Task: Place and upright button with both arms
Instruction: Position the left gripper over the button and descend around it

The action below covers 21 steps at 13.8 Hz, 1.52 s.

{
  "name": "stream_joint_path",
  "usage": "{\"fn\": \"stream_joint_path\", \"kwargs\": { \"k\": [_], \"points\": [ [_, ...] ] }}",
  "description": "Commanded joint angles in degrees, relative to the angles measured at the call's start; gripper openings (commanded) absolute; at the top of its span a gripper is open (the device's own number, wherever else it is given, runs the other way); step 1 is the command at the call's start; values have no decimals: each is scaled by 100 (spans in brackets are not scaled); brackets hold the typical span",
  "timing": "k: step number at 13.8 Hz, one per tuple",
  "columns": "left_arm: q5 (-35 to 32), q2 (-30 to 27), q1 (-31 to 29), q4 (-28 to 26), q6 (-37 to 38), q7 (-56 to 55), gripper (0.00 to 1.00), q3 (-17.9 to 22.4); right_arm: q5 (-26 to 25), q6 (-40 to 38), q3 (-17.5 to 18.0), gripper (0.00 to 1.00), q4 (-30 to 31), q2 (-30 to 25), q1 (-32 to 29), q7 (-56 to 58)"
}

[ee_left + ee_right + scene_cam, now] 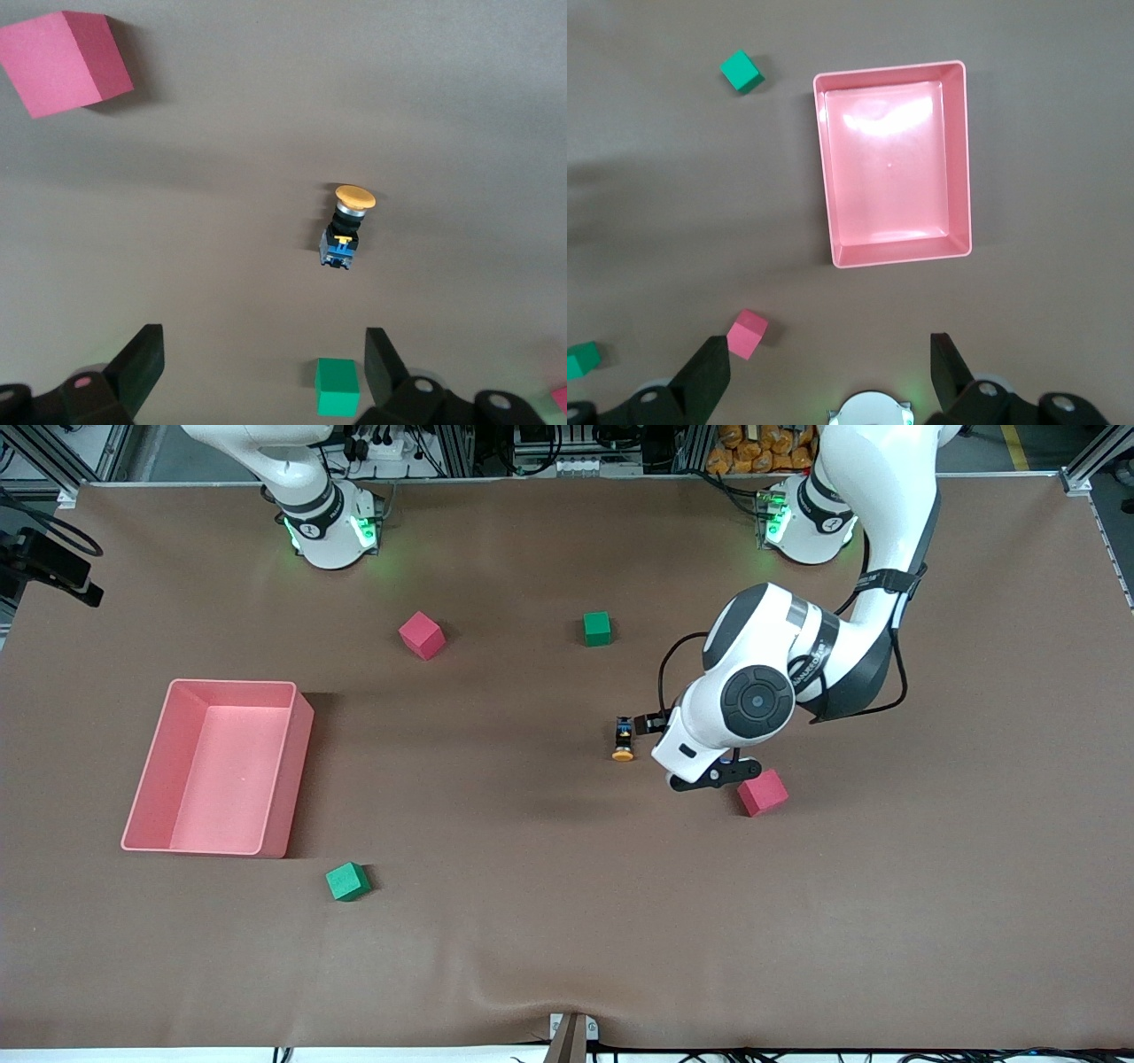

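The button (624,741) lies on its side on the brown table mat, its orange cap toward the front camera and its black and blue body toward the robots. In the left wrist view the button (344,230) lies apart from the fingers. My left gripper (652,723) hangs above the mat beside the button, mostly hidden under its white wrist. Seen from the wrist, the left gripper (259,372) is open and empty. My right gripper (826,372) is open and empty, high above its own base, and is at the far left edge of the front view.
A red cube (762,793) lies close under the left wrist. A green cube (597,628) and a second red cube (422,635) lie nearer the robots. A pink tray (288,779) and another green cube (347,881) sit toward the right arm's end.
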State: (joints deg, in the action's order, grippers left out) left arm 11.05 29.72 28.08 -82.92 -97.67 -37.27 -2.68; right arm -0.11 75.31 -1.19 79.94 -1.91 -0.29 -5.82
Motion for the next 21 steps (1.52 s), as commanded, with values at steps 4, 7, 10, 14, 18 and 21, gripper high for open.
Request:
{"fn": "stream_joint_path", "kwargs": {
  "k": [4, 7, 10, 14, 18, 21],
  "points": [
    [196, 8, -84, 83, 125, -44, 100, -14, 195, 344, -39, 100, -110, 86, 90, -252],
    [266, 8, -84, 83, 160, -44, 100, -14, 292, 388, -30, 100, -110, 95, 64, -552],
    [318, -1, -84, 83, 389, -44, 100, -22, 309, 379, -30, 100, -101, 95, 73, -552],
    [574, 43, -57, 83, 389, -61, 100, -22, 327, 335, -48, 100, -110, 86, 46, -552],
    [618, 43, -22, 75, 389, -53, 100, -49, 318, 335, -56, 100, -110, 86, 38, -552],
    [732, 69, -14, 75, 389, -18, 100, -40, 318, 265, -30, 100, -110, 86, 73, -552]
  ]
}}
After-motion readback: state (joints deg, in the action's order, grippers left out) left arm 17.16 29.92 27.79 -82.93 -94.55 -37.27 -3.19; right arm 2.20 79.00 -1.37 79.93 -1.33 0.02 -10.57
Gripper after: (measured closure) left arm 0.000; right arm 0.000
